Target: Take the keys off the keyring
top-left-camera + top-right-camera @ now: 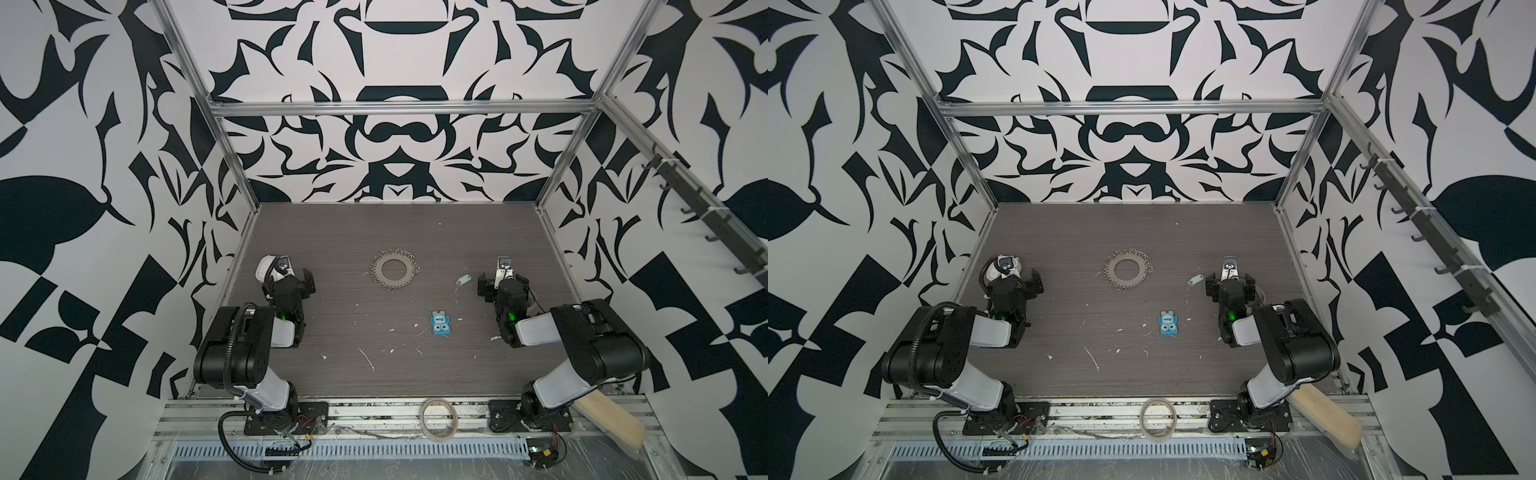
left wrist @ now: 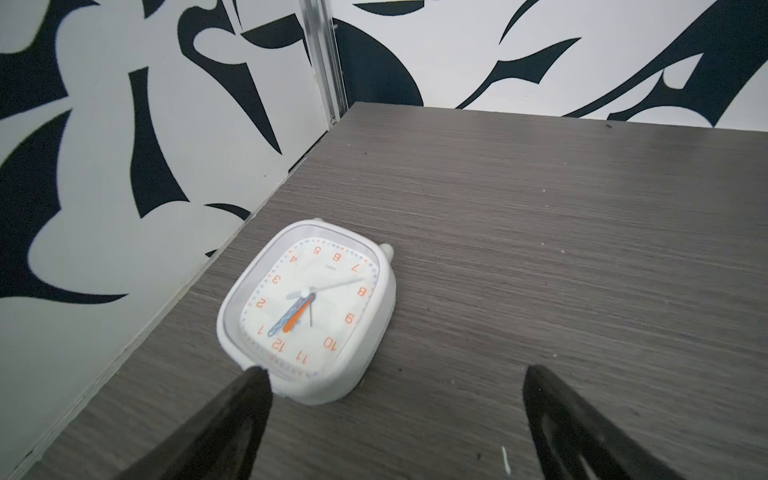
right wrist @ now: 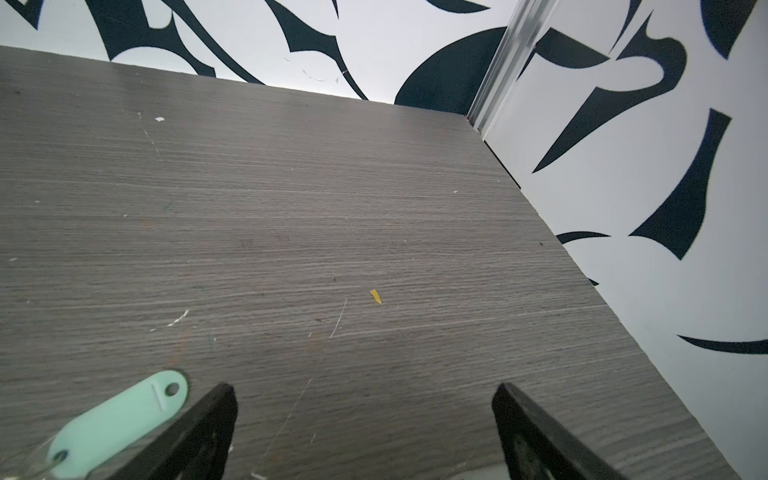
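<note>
The keyring (image 1: 395, 270) (image 1: 1128, 269), a flat grey metal disc with a wide hole and small wire rings round its rim, lies at mid-table in both top views. One of the keys (image 1: 463, 280) (image 1: 1195, 280), a pale green oval tag, lies apart from it to the right. In the right wrist view the tag (image 3: 120, 419) sits just outside one finger. My right gripper (image 1: 504, 282) (image 1: 1230, 282) (image 3: 365, 388) stands open over bare table. My left gripper (image 1: 287, 282) (image 1: 1013, 284) (image 2: 395, 372) is open at the left side, holding nothing.
A white clock (image 2: 307, 311) (image 1: 264, 268) lies face up by the left wall, just ahead of one left finger. A blue packet with cartoon eyes (image 1: 441, 324) (image 1: 1169, 325) lies front of centre among white flecks. A beige tape ring (image 1: 438, 417) rests on the front rail.
</note>
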